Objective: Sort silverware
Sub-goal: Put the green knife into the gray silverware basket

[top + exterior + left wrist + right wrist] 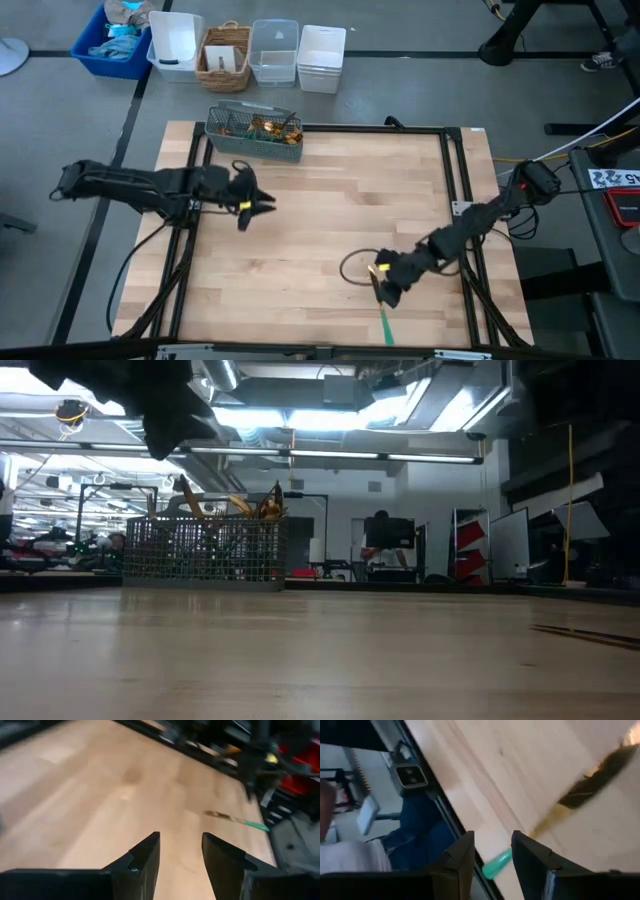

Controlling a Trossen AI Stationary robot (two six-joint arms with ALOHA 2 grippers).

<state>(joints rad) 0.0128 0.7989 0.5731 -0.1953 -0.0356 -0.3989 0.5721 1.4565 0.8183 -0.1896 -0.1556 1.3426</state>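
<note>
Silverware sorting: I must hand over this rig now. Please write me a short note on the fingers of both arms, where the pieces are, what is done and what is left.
Left gripper: fingers open, empty, above the bare left-centre of the table.
Right gripper: fingers open, holding nothing, low at the near right, directly over one piece of silverware, which lies flat near the table's front edge, teal handle towards that edge.
Wire basket at the far edge: holds the other pieces, mixed together.
Done: only this one piece is out.
Left: nearly everything; sorted groups are not visible yet.
</note>
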